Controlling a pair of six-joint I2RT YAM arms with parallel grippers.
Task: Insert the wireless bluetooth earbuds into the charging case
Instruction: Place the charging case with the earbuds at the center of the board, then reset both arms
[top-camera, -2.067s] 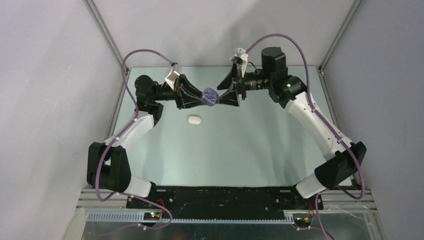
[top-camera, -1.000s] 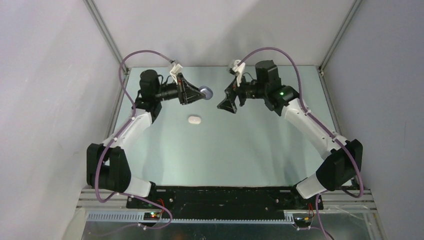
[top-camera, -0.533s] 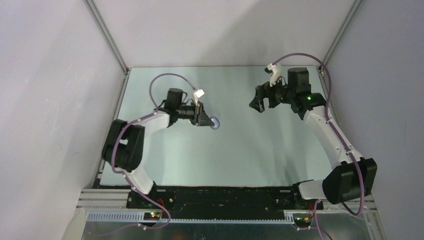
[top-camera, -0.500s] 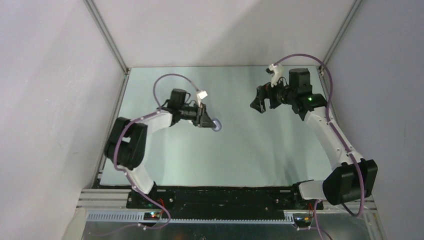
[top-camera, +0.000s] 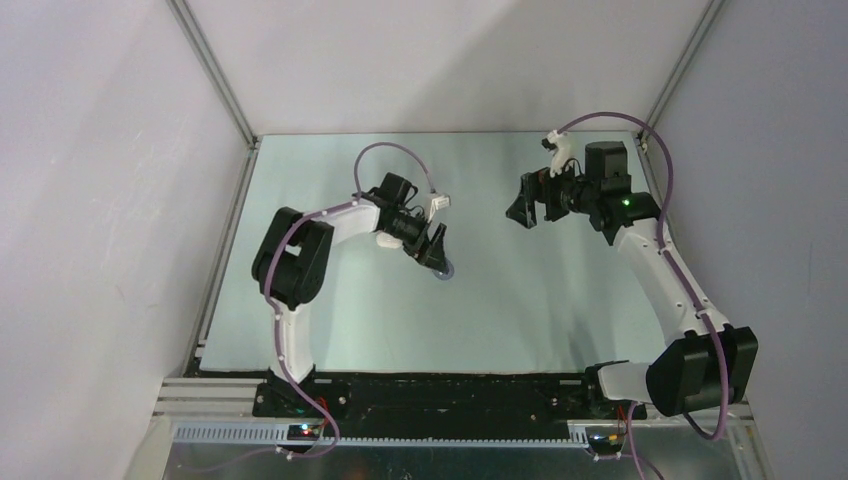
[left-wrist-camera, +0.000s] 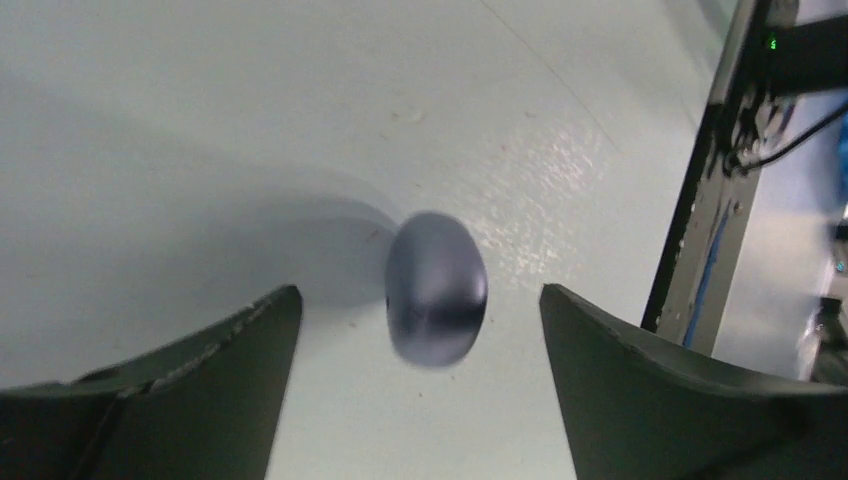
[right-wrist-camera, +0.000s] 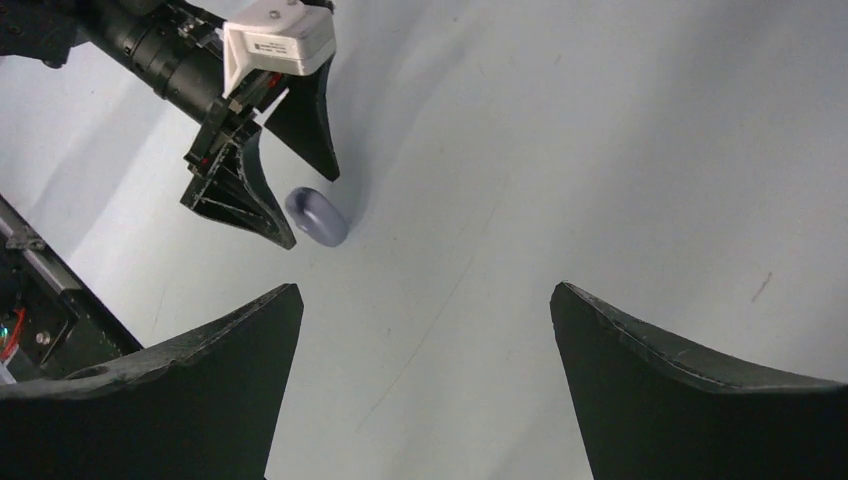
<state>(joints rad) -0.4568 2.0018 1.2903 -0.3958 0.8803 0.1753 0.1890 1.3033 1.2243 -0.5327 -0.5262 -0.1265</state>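
Observation:
A closed purple charging case (top-camera: 447, 270) lies on the pale green table near the middle. My left gripper (top-camera: 440, 258) stands open right over it. In the left wrist view the charging case (left-wrist-camera: 436, 288) sits slightly blurred between the two dark fingers and touches neither. The right wrist view shows the charging case (right-wrist-camera: 316, 216) just off the left gripper (right-wrist-camera: 308, 207). My right gripper (top-camera: 527, 208) hangs open and empty at the back right, well apart from the case; only bare table shows between its fingertips (right-wrist-camera: 426, 290). The earbuds are out of view.
The black base rail (top-camera: 450, 392) with cables runs along the near edge, and it shows at the right of the left wrist view (left-wrist-camera: 740, 150). Grey walls and metal frame posts (top-camera: 215, 75) close in the table on three sides.
The left arm came almost straight down to the table's middle with the purple case, then opened and let it go. The right arm drew back to the right, open.

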